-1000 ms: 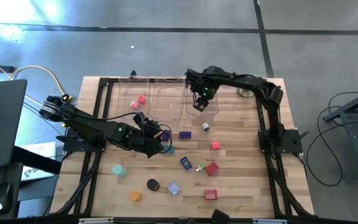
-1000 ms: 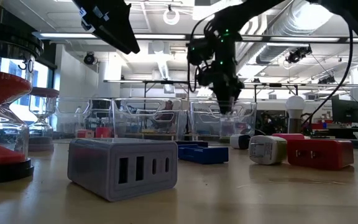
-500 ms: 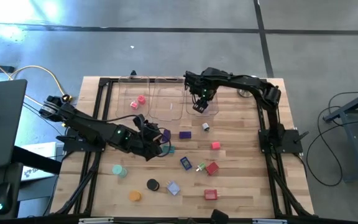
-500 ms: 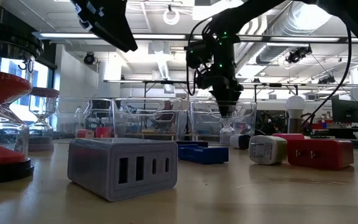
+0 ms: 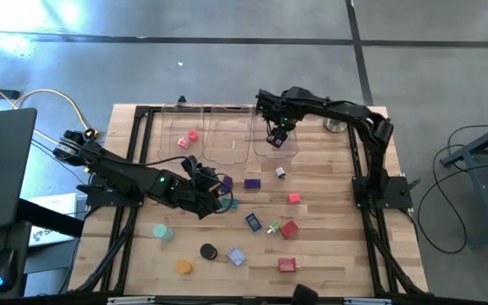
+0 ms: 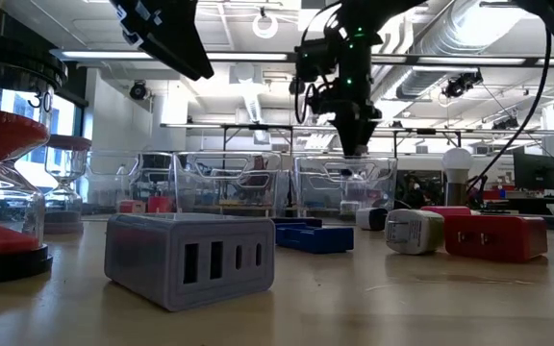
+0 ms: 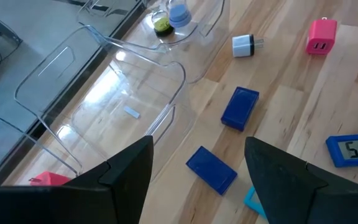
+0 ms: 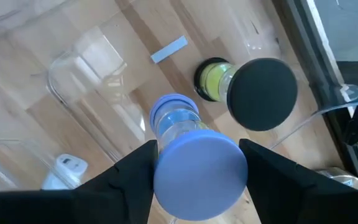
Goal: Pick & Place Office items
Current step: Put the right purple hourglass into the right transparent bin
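A blue-capped sand timer (image 8: 194,162) stands upright on the floor of the right clear tray (image 5: 274,127), next to a black-capped timer (image 8: 260,93) with yellow-green sand. My right gripper (image 8: 196,144) hangs open just above the blue timer, pointing down, with a finger on either side of its top cap and clear of it. My left gripper (image 7: 197,143) hovers open over the middle of the table, above two blue blocks (image 7: 240,107) (image 7: 211,168), with nothing between its fingers. A pink piece (image 5: 192,135) lies in the left tray.
Loose on the wood lie a white plug (image 5: 280,173), a pink charger (image 5: 294,198), a blue clock (image 5: 253,222), red blocks (image 5: 290,229), a black disc (image 5: 207,252), an orange disc (image 5: 183,267) and a teal disc (image 5: 163,231). A white ball on a metal base (image 5: 335,127) stands far right.
My right gripper has risen from inside the right tray to about its rim. The blue-capped timer has stayed standing in the tray.
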You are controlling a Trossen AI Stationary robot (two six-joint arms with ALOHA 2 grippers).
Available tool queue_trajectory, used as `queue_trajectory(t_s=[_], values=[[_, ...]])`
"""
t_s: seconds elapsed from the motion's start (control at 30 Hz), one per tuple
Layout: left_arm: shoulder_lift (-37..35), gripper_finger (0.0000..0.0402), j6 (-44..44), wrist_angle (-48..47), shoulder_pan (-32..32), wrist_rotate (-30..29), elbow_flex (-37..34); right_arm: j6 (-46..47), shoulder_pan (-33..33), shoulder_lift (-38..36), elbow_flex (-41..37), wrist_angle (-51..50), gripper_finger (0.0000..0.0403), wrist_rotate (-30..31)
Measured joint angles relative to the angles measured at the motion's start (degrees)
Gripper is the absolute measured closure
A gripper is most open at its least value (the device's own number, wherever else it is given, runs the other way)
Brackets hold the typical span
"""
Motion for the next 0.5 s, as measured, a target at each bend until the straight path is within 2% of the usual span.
queue_trajectory(t_s=[0.23,0.5], values=[[0.0,0.0157,-0.2,0.6,0.0,0.0,0.0,0.9,0.0,0.1,0.0,0.2,0.0190,-0.5],[0.0,0.0157,-0.2,0.7,0.0,1.0,0.0,1.3,0.0,0.2,-2.3,3.8,0.0190,-4.9]])
